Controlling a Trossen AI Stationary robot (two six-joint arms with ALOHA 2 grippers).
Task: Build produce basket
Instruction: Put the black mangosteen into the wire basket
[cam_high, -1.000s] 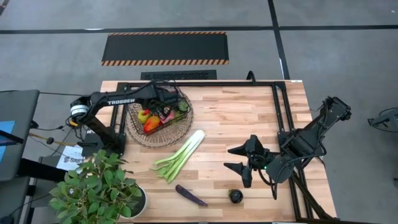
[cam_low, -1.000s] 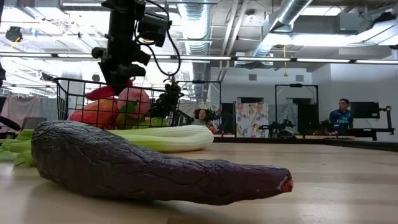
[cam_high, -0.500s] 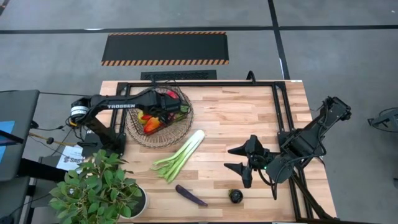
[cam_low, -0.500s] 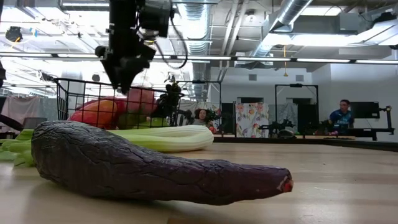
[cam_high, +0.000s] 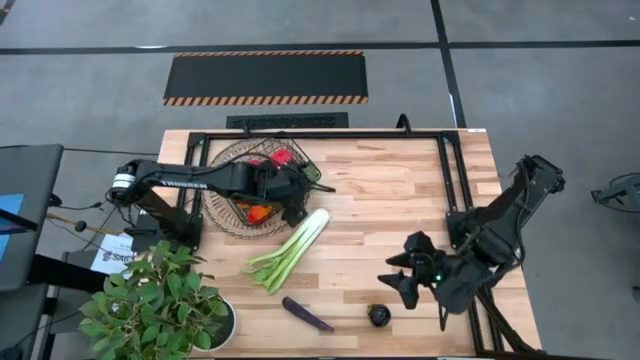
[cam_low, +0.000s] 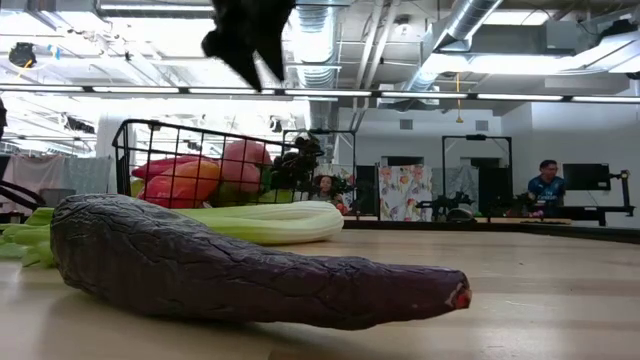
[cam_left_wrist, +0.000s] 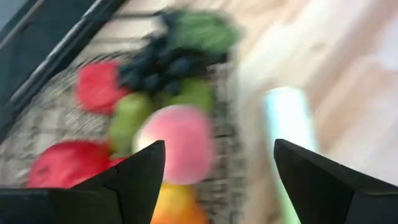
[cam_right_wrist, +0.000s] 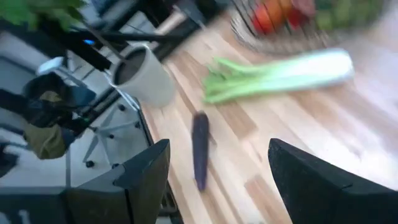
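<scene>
The wire basket (cam_high: 222, 205) stands at the table's far left, holding a peach (cam_left_wrist: 177, 143), a green pear (cam_left_wrist: 127, 115), dark grapes (cam_left_wrist: 155, 59), red fruit (cam_left_wrist: 96, 87) and an orange piece (cam_high: 258, 212). My left gripper (cam_high: 303, 192) hangs open and empty above the basket's right rim, high in the low view (cam_low: 250, 40). A green-white leek (cam_high: 290, 248) lies on the table just right of the basket. Near the front edge lie a purple aubergine (cam_high: 307, 314) and a small dark round fruit (cam_high: 379, 315). My right gripper (cam_high: 395, 280) hovers open and empty, right of them.
A leafy potted plant (cam_high: 150, 310) in a white pot (cam_right_wrist: 146, 74) stands at the near left corner. A black frame (cam_high: 445, 170) runs along the table's far and right sides. Bare wood (cam_high: 380, 190) lies between the basket and the right arm.
My left gripper has risen out of the basket, swung from its far left part toward its right rim, and opened. A red piece that was at its fingertips now lies in the basket. My right gripper has shifted slightly toward the near edge and rolled.
</scene>
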